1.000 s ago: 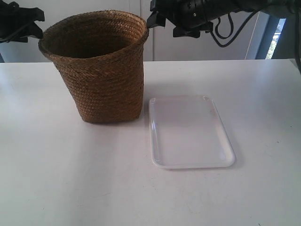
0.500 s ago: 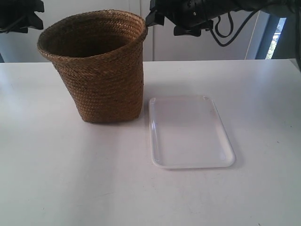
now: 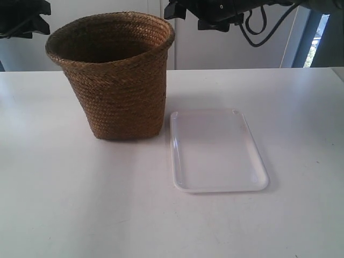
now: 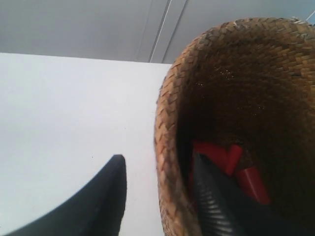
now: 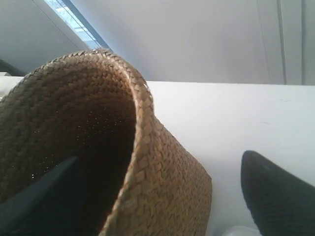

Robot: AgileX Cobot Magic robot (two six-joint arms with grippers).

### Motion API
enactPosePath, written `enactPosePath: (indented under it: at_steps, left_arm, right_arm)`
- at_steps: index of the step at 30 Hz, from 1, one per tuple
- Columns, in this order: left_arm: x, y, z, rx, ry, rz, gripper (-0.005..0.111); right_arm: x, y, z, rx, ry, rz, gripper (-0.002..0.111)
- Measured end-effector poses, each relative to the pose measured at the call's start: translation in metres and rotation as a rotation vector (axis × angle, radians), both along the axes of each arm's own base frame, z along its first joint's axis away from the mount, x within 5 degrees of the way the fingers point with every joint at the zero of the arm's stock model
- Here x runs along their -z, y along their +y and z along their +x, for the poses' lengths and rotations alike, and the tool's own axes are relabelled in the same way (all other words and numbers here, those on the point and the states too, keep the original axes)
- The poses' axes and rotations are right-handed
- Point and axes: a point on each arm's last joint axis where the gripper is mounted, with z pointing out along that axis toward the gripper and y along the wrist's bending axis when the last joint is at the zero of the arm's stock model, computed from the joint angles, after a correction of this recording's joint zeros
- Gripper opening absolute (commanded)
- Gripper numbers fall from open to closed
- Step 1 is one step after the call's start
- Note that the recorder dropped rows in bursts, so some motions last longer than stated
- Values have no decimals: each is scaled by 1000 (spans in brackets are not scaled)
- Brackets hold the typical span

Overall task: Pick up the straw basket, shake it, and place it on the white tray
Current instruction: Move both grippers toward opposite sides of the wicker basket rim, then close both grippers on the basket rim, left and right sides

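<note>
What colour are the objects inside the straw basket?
The objects are red; left wrist view shows them best.

I count two tools on my feeds: the left tool [image 4: 157, 162] and the right tool [image 5: 157, 162], each showing two dark fingers [image 4: 103, 196]. There is one straw basket [image 3: 121, 80], its rim passing between the fingers of both tools. One white tray [image 3: 215, 153] lies lower than either tool. One table [image 3: 80, 215] carries it all. Inside the basket, beside my left tool's inner finger, I see red pieces [image 4: 216, 155]. There are at least two, but I cannot settle the exact number.
</note>
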Motion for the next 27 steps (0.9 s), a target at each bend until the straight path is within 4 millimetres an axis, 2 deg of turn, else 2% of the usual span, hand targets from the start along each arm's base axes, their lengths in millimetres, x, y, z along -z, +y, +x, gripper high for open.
enactPosePath:
  at_steps: [8, 19, 25, 27]
  left_arm:
    - [22, -1, 12, 5, 61, -30, 49]
    - [27, -12, 15, 27, 68, -37, 49]
    - [28, -13, 15, 29, 74, -39, 49]
    - [29, -13, 15, 32, 79, -40, 49]
  right_arm:
    - [19, 13, 5, -18, 30, -8, 82]
    - [22, 16, 1, 3, 129, 61, 82]
    - [27, 31, 1, -1, 119, 47, 82]
    - [34, 33, 4, 4, 120, 41, 77]
